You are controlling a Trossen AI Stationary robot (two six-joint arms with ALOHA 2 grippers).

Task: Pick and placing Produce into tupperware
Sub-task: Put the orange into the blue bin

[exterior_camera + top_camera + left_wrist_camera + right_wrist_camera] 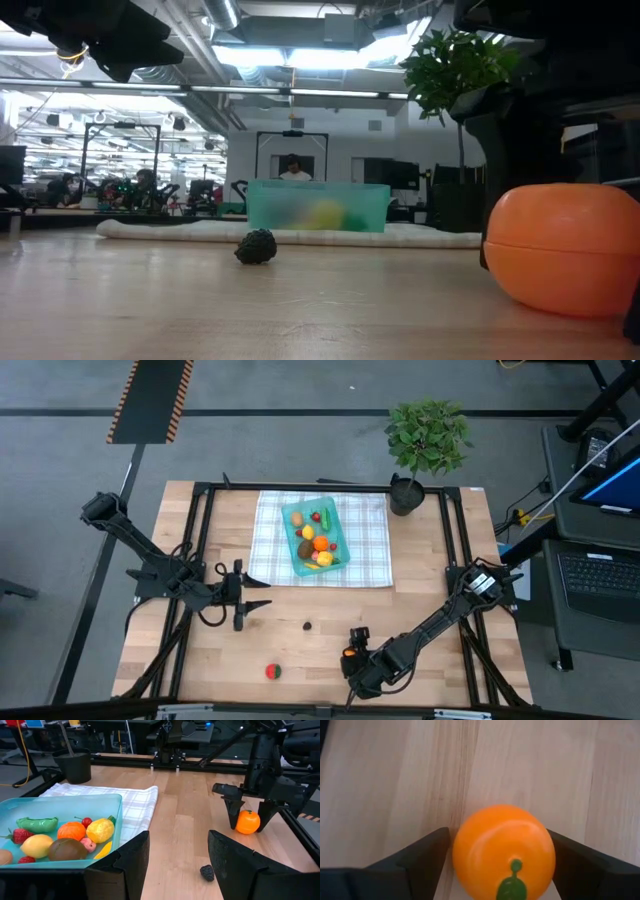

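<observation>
Right gripper (350, 656) sits low at the table's near edge, right of centre, fingers spread wide with the orange (503, 852) between them — the fruit rests on the wood, and the right wrist view shows it flanked on both sides with the pads not yet pressing. Looks like the pre-grasp pose: straddle first, then close.

Tupperware (317, 538) lies on the checked cloth (371, 550) toward the table's far edge, centred, already holding most of the produce — lemon (37, 845), green cucumber (36, 824), kiwi (67, 849) and red berries among it. Well apart from the orange, so I'd expect a lift and a long carry across the table.

Left gripper (238, 599) waits nearer the left edge, just off the cloth's near-left corner, fingers apart and holding nothing — parked clear of the right arm's likely path to the bin.

Still loose on the wood: a small dark berry (307, 626) mid-table and a red fruit (273, 672) close to the near edge.
</observation>
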